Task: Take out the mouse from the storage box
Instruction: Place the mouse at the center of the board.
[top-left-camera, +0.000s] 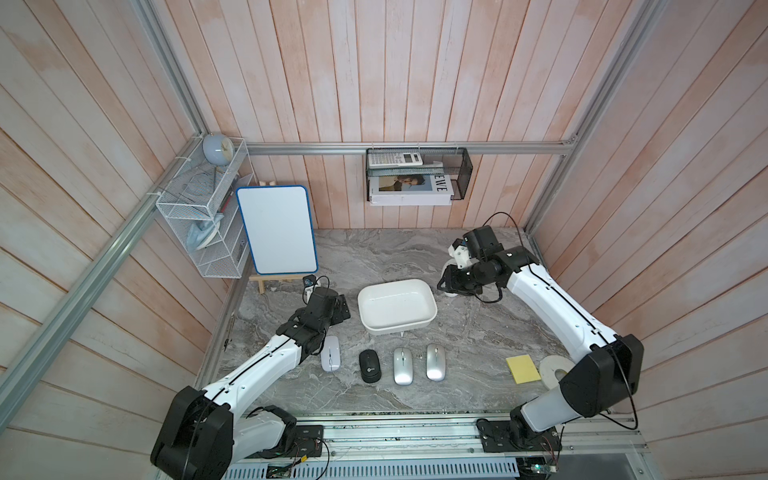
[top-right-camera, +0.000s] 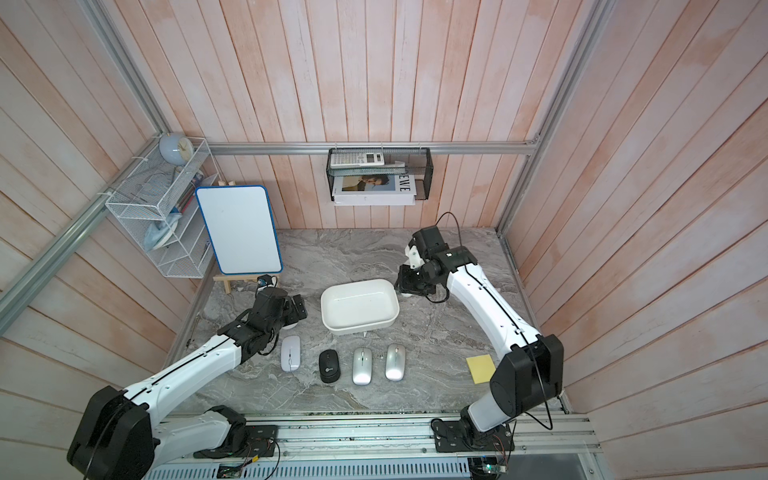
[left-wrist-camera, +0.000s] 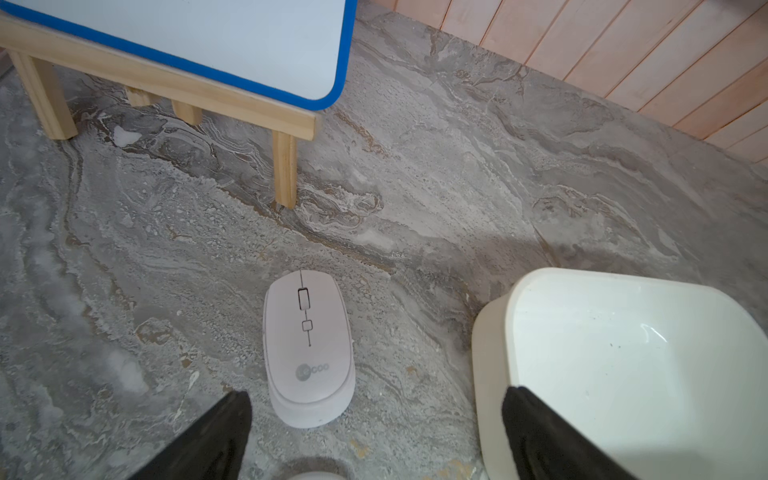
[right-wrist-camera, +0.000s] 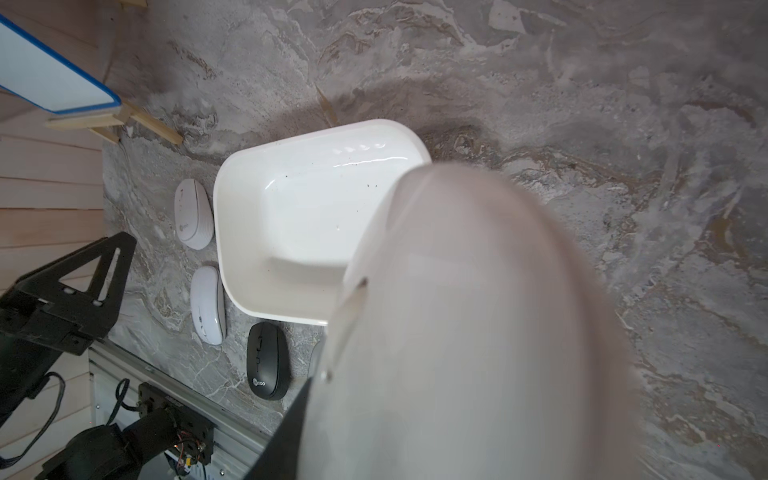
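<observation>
On the worktop (top-left-camera: 415, 257) your storage box (top-left-camera: 397, 305) sits mid-surface, with nothing inside it. Right claw (top-left-camera: 451, 286), beside the box's far right corner, is clamped on a white mouse (right-wrist-camera: 478, 332). Left claw (left-wrist-camera: 374, 436) stands wide apart over another white mouse (left-wrist-camera: 308, 349) left of the box.

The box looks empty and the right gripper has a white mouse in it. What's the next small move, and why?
Probably lower the right gripper straight down and release the white mouse onto the table. The gripper is shut on the mouse just outside the storage box, past its right end, with bare marble there, and the box holds nothing more.
</observation>
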